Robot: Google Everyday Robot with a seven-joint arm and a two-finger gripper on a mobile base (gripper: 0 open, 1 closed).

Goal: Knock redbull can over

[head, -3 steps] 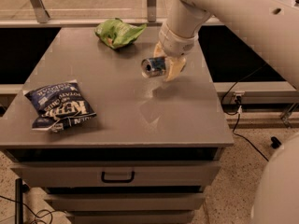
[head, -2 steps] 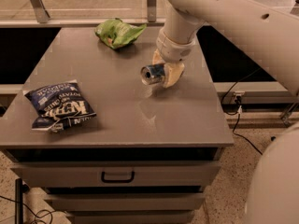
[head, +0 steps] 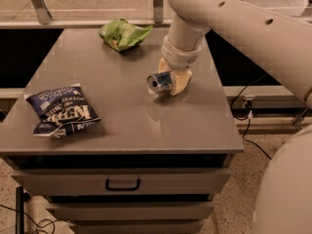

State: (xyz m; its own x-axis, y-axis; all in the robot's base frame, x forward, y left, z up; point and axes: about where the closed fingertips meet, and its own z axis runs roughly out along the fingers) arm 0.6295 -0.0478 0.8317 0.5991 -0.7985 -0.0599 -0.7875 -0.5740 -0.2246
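Observation:
The redbull can (head: pixel 158 83) is a slim silver and blue can. It lies tipped on its side with its silver top facing the camera, low over the grey table (head: pixel 122 126), right of centre. My gripper (head: pixel 173 80) reaches down from the white arm (head: pixel 195 23). Its tan fingers (head: pixel 181 82) are closed around the can's body. I cannot tell whether the can touches the table top.
A dark blue chip bag (head: pixel 62 112) lies flat at the table's front left. A crumpled green chip bag (head: pixel 123 34) lies at the back centre. The table has drawers (head: pixel 122 183) in front. A cable (head: pixel 248 126) runs over the floor at the right.
The gripper has moved left and lower toward the table with the can. The can is still tipped on its side as before.

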